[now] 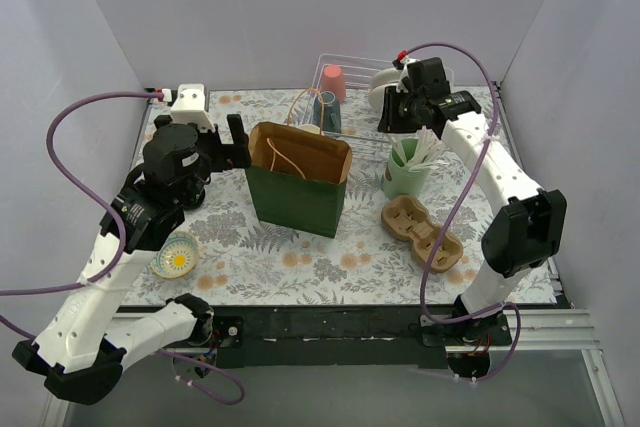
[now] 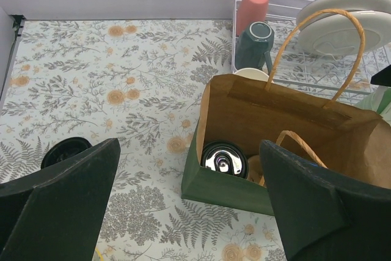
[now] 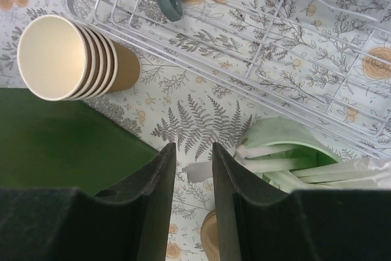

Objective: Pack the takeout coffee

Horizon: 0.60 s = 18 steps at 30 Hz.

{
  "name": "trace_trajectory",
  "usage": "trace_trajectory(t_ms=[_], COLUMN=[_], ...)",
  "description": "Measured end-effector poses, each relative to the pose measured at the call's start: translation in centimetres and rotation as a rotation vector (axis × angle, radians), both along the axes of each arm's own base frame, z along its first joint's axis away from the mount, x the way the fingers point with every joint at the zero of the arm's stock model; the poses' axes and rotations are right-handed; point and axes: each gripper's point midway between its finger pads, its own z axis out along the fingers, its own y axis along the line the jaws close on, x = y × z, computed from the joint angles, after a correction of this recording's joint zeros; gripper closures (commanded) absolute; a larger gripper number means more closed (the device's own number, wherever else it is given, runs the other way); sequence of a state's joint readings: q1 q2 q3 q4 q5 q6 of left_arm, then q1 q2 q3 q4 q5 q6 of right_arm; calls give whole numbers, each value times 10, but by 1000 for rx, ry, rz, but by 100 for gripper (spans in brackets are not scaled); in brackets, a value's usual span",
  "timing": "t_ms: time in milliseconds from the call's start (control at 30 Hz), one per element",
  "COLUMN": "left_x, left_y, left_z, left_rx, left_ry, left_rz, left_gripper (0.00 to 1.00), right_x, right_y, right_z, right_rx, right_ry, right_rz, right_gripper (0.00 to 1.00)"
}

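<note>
Takeout coffee (image 2: 224,158): sitting inside the green bag (image 2: 220,191), centre frame.
Left gripper (image 2: 189,143): hovering wide open.
Right gripper (image 3: 193,148): hanging narrowly open, gripping nothing.

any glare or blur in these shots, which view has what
Left wrist: bright glare on the black lid inside the paper bag; the left fingers are dark, detailless shapes up close. Right wrist: the stack of paper cups is sharp, the right fingers dark and soft-edged. Top external: even, soft light, no harsh shadows or glare.
</note>
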<state>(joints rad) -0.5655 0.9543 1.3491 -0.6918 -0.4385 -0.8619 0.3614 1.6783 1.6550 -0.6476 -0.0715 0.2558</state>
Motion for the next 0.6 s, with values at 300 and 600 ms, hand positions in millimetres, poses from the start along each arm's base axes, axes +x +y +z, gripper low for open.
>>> trace_trajectory(t_ms=[300,600], left_x=[1,1], left_y=[3,6], left_z=[-2,-2], left_rx=[17,30], left_ry=[6,2], left_rz=[13,29], left_gripper=[2,2], right_x=[2,2], right_y=[5,-1], right_z=[-19,-6], right_rx=[-37,-86], right_ry=[29,9], right_rz=[22,6], right_gripper=[90,99])
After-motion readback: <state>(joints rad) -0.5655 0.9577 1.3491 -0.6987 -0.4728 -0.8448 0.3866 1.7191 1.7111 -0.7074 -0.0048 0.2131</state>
